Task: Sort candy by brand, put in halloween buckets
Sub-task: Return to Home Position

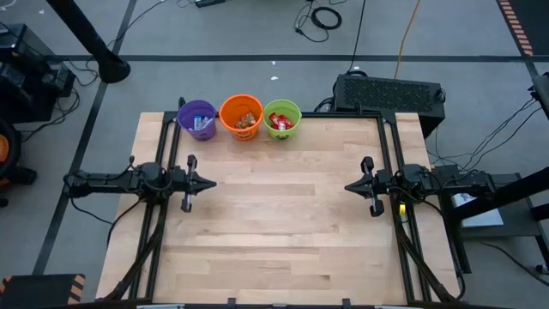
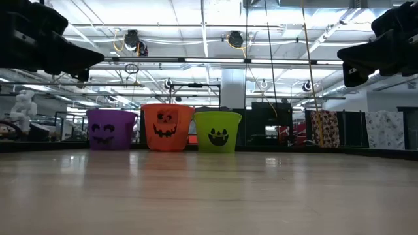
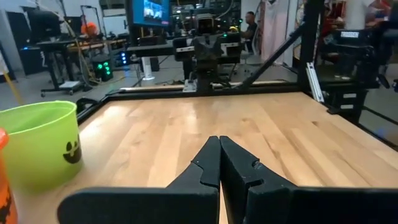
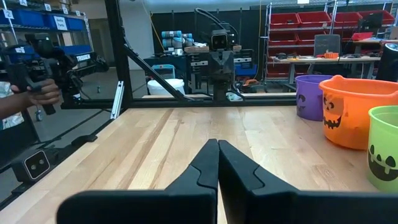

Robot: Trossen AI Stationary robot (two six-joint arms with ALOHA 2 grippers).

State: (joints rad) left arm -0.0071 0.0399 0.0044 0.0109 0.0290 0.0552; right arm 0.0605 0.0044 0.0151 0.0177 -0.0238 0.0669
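Candy (image 1: 244,121) shows only inside the pails along the far edge of the table (image 1: 283,223): purple bucket (image 1: 183,116), orange bucket (image 1: 225,110), lime green bucket (image 1: 296,110), side by side. At mid-left, the left gripper (image 1: 208,183) is closed and empty, pointing inward; the pails are nearer it. Mirrored at mid-right, the right gripper (image 1: 350,186) is also closed and empty. Judging by this, nothing is left to pick.

The purple bucket (image 2: 111,130), the orange bucket (image 2: 167,127) and the lime green bucket (image 2: 217,130) each carry a dark grinning face print. The candy (image 1: 280,123) shows red wrappers in the green one, brown-gold in the orange and blue-white in the purple. The bench (image 1: 274,232) is pale blond wood, striped in planks. The left pincer (image 1: 212,182) and the right pincer (image 1: 347,186) are black.
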